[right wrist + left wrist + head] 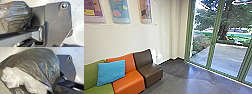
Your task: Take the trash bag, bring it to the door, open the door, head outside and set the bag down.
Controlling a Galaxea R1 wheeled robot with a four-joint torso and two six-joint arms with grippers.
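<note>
The dark, shiny trash bag (36,63) looms large in the left wrist view, with clear crumpled plastic (13,77) along one side. Its folds draw together at my left gripper (51,91), which is shut on it. The full bag also appears in the right wrist view, where the trash bag (15,16) lies beyond a jointed bar of my own body; I cannot tell how my right gripper stands. Ahead on the right in the head view are tall glass panels with a green frame (212,37); which of them is the door I cannot tell.
Green, orange (130,81) and brown seats (150,72) line the left wall, a blue cushion (111,72) on them. Grey floor (184,80) runs to the glass. Outside are paving (229,56), bushes and a tree (224,27).
</note>
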